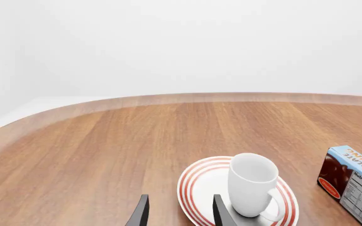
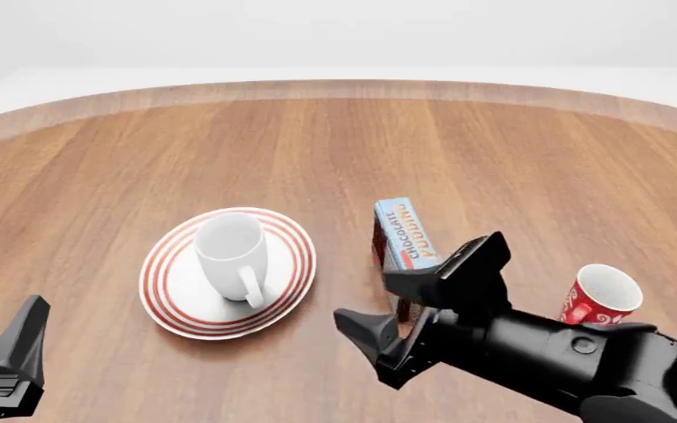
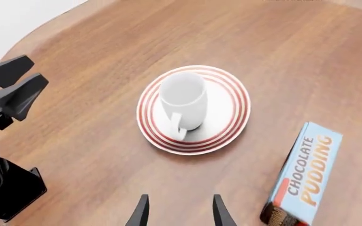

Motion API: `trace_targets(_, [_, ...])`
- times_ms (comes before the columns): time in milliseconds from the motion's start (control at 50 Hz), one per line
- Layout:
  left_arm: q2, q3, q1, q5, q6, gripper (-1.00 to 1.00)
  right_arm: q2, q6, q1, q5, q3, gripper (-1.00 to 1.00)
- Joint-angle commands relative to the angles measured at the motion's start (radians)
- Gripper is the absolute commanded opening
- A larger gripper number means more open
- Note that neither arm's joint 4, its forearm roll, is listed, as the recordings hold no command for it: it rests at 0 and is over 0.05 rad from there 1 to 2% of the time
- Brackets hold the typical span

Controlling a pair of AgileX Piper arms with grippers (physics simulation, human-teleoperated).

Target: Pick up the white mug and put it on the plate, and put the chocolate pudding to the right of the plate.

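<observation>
Two dark fingertips of my left gripper (image 1: 177, 214) showed in the left wrist view, spread apart with nothing between them. Beyond them the round white plate with concentric red rings (image 1: 197, 186) lay flat on the brown wooden table (image 1: 105, 146). The plain glossy white ceramic mug (image 1: 251, 184) stood upright on that plate, its loop handle turned toward the camera. Well apart from the plate lay the small rectangular chocolate pudding carton with a light-blue face (image 1: 355, 183), cut off by the picture's edge.

From the front view, the mug (image 2: 233, 256) sat on the plate (image 2: 174, 295), a little off its centre. The pudding carton (image 2: 405, 233) lay on the table just to the right of the plate, not touching it. My right gripper (image 2: 415, 295) hovered at the carton's near end with its fingers wide; whether a finger touched the carton I could not tell. A red mug with a white pattern (image 2: 598, 297) stood further right, partly behind my right arm. My left gripper (image 2: 10, 357) was at the lower left corner, near the table's front.

In the right wrist view, my right fingertips (image 3: 218, 209) stood apart and empty. The mug (image 3: 183, 98) rested on the plate (image 3: 231, 120), and the carton (image 3: 305, 175) lay beside it.
</observation>
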Motion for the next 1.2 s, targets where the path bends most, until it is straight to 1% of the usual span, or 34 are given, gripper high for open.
trace_targets(20, [0.0,0.0,0.0,0.0,0.0,1.0,-0.078,0.008,-0.009,-0.018,0.07,1.0])
trace_targets(240, [0.0,0.0,0.0,0.0,0.0,1.0,-0.126,0.019,-0.029,-0.039,0.126,1.0])
trace_targets(540, [0.0,0.0,0.0,0.0,0.0,1.0,-0.237,0.023,-0.034,0.012,0.177,1.0])
trace_targets(620, [0.0,0.0,0.0,0.0,0.0,1.0,-0.247,0.023,-0.04,0.012,0.184,1.0])
trace_targets(1000, [0.0,0.0,0.0,0.0,0.0,1.0,-0.351,0.023,-0.064,0.075,0.225,1.0])
trace_targets(1100, [0.0,0.0,0.0,0.0,0.0,1.0,-0.388,0.023,-0.069,0.094,0.242,1.0])
trace_targets(1200, [0.0,0.0,0.0,0.0,0.0,1.0,-0.453,0.028,-0.087,0.135,0.258,1.0])
